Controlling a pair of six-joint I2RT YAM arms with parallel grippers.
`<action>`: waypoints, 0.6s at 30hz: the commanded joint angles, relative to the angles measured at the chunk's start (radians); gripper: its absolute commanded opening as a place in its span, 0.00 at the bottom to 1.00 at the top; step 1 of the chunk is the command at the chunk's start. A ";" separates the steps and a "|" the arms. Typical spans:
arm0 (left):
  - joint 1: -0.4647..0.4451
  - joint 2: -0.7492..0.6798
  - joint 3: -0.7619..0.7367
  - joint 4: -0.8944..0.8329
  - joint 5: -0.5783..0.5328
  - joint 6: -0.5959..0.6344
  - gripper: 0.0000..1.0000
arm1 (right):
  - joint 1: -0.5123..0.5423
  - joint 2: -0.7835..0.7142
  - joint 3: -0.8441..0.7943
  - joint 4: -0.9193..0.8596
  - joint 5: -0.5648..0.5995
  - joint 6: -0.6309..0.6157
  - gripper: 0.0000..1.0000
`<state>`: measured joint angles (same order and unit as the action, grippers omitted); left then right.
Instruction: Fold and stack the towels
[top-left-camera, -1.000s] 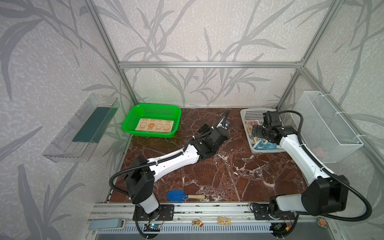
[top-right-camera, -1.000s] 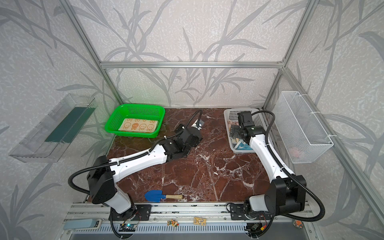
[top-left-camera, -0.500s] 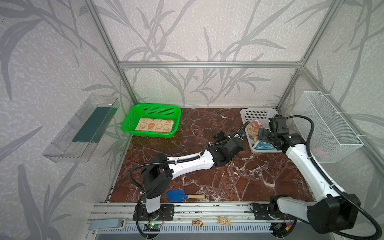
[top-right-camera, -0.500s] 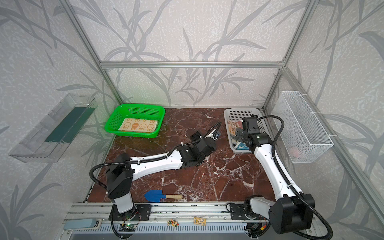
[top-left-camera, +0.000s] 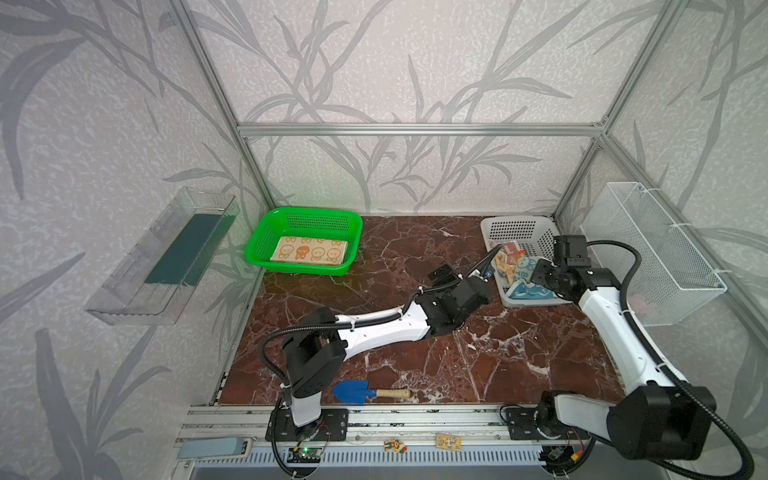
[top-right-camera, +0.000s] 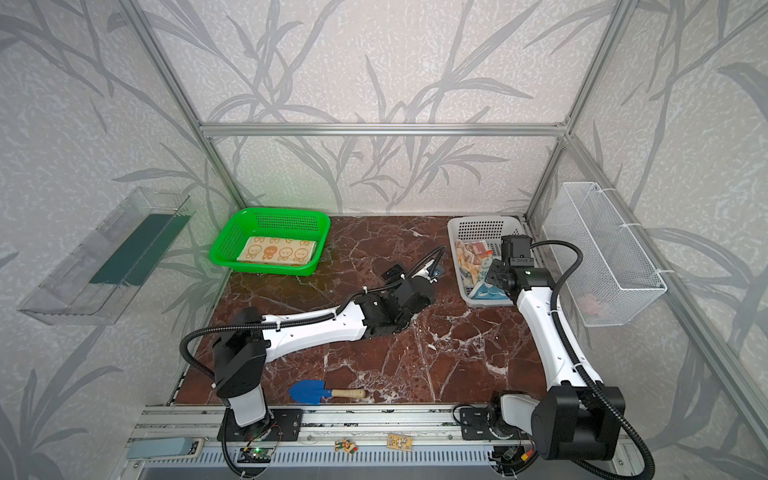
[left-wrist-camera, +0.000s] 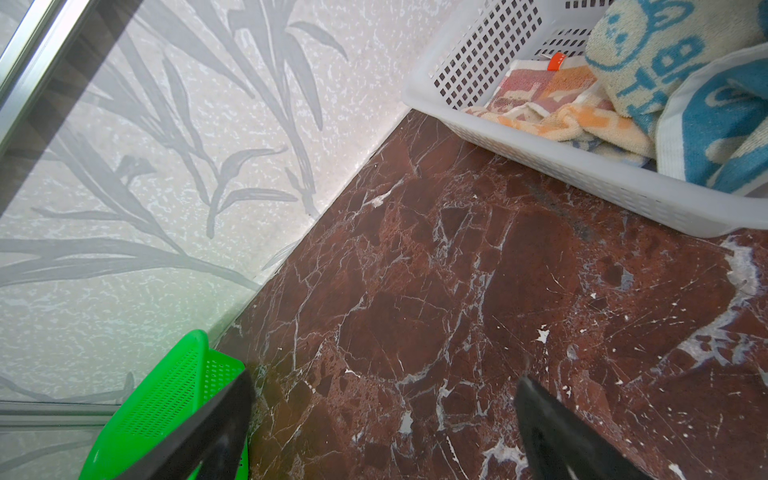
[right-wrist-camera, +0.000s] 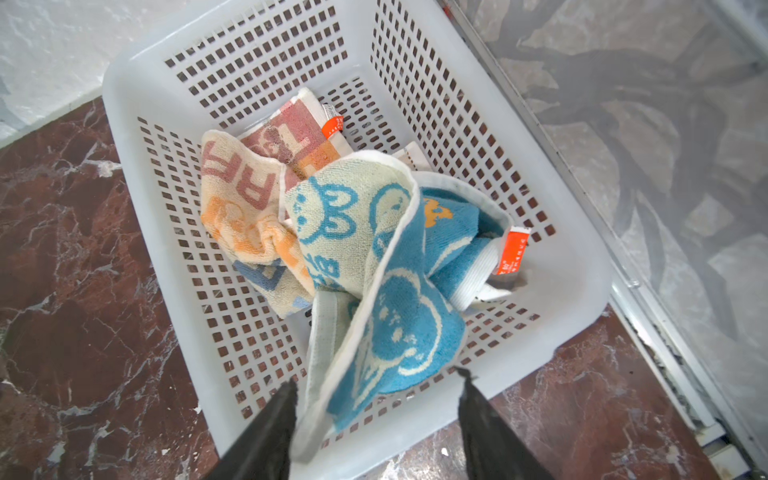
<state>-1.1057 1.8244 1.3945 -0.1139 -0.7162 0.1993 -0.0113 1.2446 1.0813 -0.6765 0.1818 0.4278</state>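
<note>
Two towels lie crumpled in the white basket (right-wrist-camera: 573, 299) at the back right. The blue bunny towel (right-wrist-camera: 395, 266) lies on top, seen in both top views (top-left-camera: 524, 277) (top-right-camera: 490, 286). The striped towel (right-wrist-camera: 245, 199) lies under it, toward the back. My right gripper (right-wrist-camera: 376, 380) stands at the basket's near end. Its jaws are apart, with a hanging corner of the blue towel between them, against one finger. The orange bunny towel (top-left-camera: 309, 252) lies folded flat in the green basket (top-left-camera: 299, 270). My left gripper (left-wrist-camera: 384, 376) is open and empty over the marble, left of the white basket.
A blue trowel (top-left-camera: 353, 391) with a wooden handle lies at the front edge. A wire basket (top-left-camera: 652, 249) hangs on the right wall, close to my right arm. A clear shelf (top-left-camera: 166, 257) hangs on the left wall. My left arm (top-left-camera: 382, 324) stretches across the middle of the floor.
My left arm has swung right across the floor toward the white basket. My right gripper has shifted to the basket's near end and its jaws have narrowed around the blue towel's corner.
</note>
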 joint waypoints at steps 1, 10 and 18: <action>-0.005 0.014 -0.025 0.028 -0.014 0.007 0.99 | 0.001 0.006 -0.015 0.014 -0.052 0.014 0.50; -0.003 -0.011 -0.084 0.065 -0.037 -0.016 0.99 | 0.017 0.003 0.079 -0.015 -0.193 -0.023 0.00; 0.015 -0.107 -0.134 0.091 -0.074 -0.060 0.99 | 0.181 0.003 0.302 -0.114 -0.198 -0.036 0.00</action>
<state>-1.0985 1.7943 1.2713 -0.0589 -0.7490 0.1761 0.1207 1.2560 1.3022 -0.7368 0.0086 0.3988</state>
